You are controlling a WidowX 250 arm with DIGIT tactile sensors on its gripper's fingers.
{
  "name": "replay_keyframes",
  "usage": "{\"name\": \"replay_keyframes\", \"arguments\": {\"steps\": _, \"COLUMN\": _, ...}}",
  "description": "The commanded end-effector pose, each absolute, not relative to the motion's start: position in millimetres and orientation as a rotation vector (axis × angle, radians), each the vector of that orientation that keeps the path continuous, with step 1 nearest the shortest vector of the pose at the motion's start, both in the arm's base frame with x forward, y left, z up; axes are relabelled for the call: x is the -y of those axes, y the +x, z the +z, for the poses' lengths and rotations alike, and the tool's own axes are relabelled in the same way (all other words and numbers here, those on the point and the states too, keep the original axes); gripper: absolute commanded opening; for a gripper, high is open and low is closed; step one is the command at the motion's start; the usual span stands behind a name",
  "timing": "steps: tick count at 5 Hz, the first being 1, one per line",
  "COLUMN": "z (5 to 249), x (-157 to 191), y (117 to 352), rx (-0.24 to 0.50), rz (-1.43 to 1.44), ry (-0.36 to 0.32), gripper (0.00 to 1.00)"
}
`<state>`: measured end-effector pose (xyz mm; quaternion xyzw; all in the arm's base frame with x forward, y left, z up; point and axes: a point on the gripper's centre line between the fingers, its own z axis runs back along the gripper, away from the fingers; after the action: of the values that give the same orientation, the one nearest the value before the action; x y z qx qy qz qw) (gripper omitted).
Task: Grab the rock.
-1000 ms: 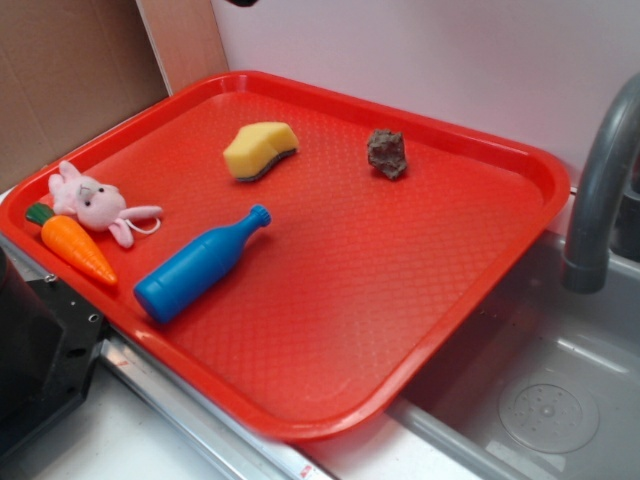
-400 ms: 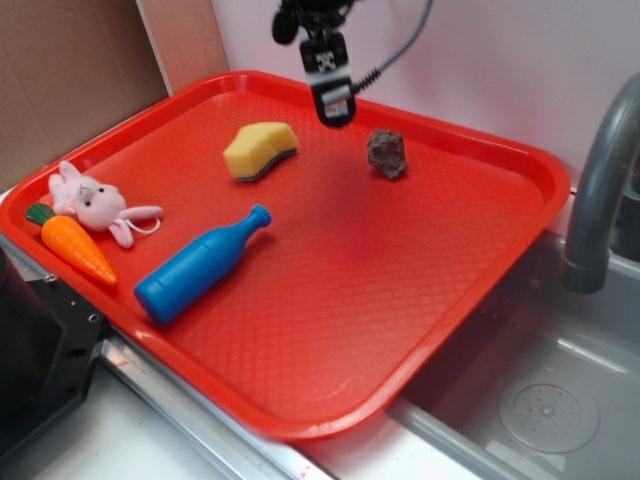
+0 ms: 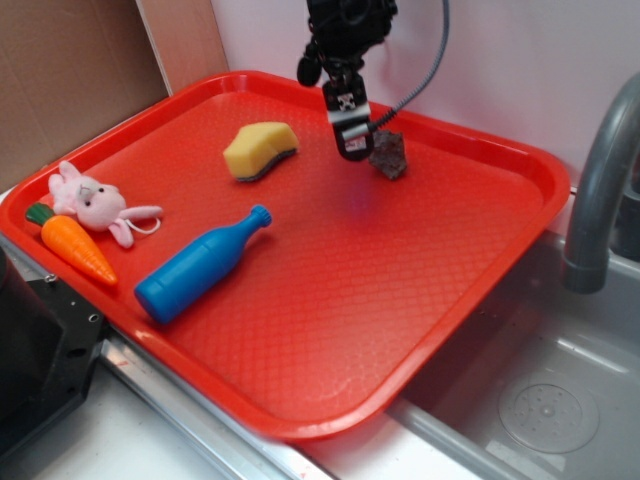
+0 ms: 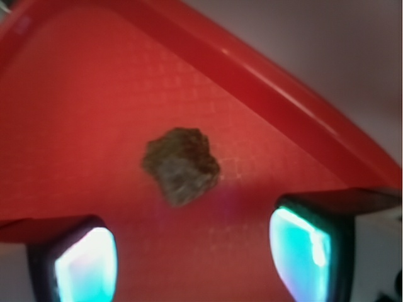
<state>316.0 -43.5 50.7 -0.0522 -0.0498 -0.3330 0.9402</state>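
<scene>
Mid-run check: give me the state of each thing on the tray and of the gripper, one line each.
gripper: open, above the tray, holding nothing.
rock: loose on the tray, ahead of the open fingers, not gripped.
yellow sponge: resting on the tray, untouched.
blue bottle: lying on its side.
carrot: lying flat by the tray's edge.
plush bunny: lying beside the carrot.
red tray: flat beside the sink.

The pincer [image 3: 350,145] points down, jaws spread apart, holding nothing.

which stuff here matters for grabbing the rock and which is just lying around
Job: rock, gripper with jaws open beside it.
Lying about: yellow sponge, blue bottle, plush bunny, toy carrot, all on the red tray; faucet.
</scene>
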Motion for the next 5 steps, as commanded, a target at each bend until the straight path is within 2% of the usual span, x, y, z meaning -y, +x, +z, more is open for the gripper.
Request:
{"name": "replay_keyframes", "arguments": {"steps": 1, "z": 47.5, "x": 68.4, "y": 335.1, "rx": 0.159, "rz": -0.766, "ry": -0.082, "gripper": 1.00}}
{"name": "replay_keyframes", "arguments": {"steps": 2, "z": 44.5, "x": 71.7, "y": 338.0, "rx": 0.158, "rz": -0.769, "ry": -0.075, "gripper": 1.00}}
{"name": "replay_keyframes", "arguments": {"steps": 3, "z": 38.9, "x": 69.9, "y": 337.9, "rx": 0.139, "rz": -0.729, "ry": -0.056, "gripper": 0.00}}
{"name": "replay_keyframes", "arguments": {"steps": 4, "z": 47.8, "x": 65.3, "y": 333.6, "rx": 0.146, "rz": -0.692, "ry": -0.032, "gripper": 0.00}}
{"name": "replay_keyframes", "arguments": {"steps": 5, "z": 74.1, "x": 51.2, "y": 318.4, "rx": 0.168, "rz": -0.558, "ry": 0.038, "gripper": 0.00}}
